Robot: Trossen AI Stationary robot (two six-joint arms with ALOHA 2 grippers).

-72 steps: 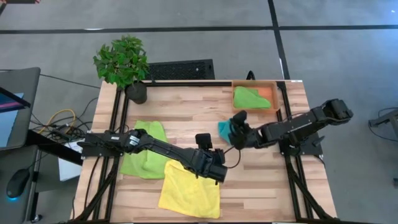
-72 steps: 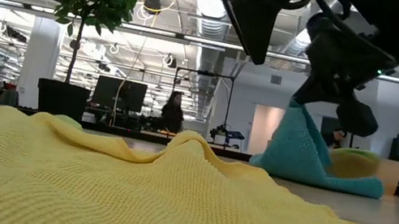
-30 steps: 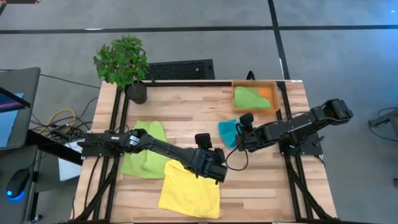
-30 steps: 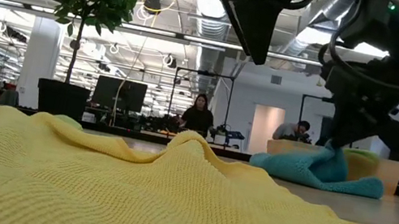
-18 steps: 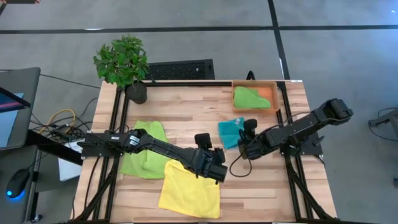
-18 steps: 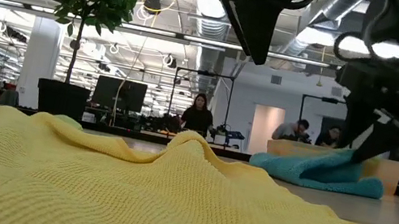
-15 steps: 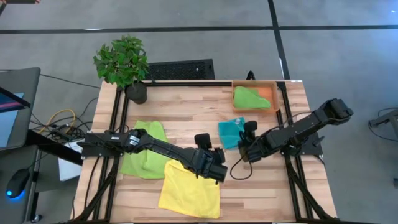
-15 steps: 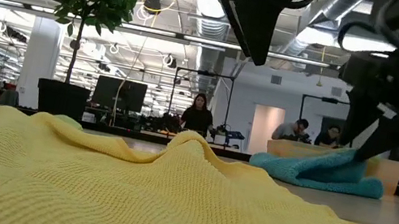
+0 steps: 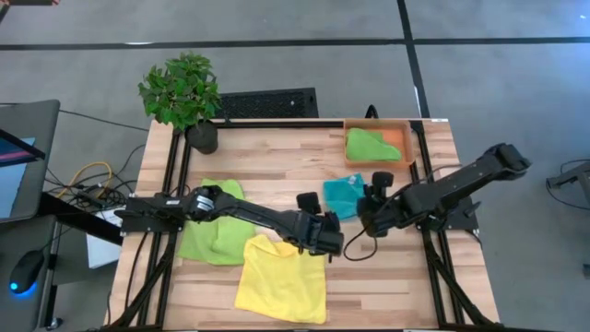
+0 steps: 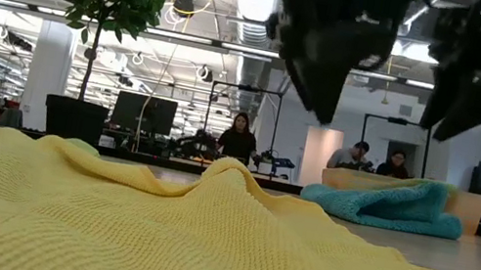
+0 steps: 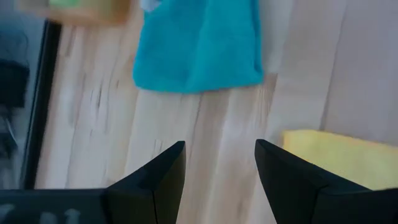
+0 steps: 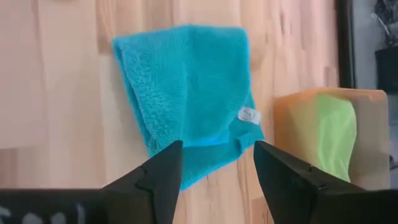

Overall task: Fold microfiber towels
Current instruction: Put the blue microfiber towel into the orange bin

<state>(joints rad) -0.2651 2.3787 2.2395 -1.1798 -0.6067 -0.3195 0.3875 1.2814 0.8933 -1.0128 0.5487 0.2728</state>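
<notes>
Surface: wooden table (image 9: pixel 277 161) under both arms, with an open office room behind it in the low view.
Nearest cloth: we see the yellow towel (image 9: pixel 281 281) spread unfolded at the front edge, one corner rumpled up under the left arm.
Left side: a lime towel (image 9: pixel 214 232) lies loosely doubled just beside the yellow one.
Middle: the teal towel (image 12: pixel 186 93) lies folded small on the boards, one flap edge slightly askew.
Far corner: the orange tray (image 9: pixel 401 138) holds a second green towel (image 9: pixel 371 145).
Risk: we judge the teal fold could spring open or be dragged if either gripper brushes it on the way past, since both sit close to it.
Risk, yellow: its raised corner could catch on the left fingers and bunch the cloth, spoiling a clean fold.
Left gripper (image 11: pixel 217 163): fingers partly open, holding nothing, above bare wood between the yellow and teal towels.
Right gripper (image 12: pixel 214 163): fingers partly open, clear of the teal towel, gripping nothing, hanging just over it.
</notes>
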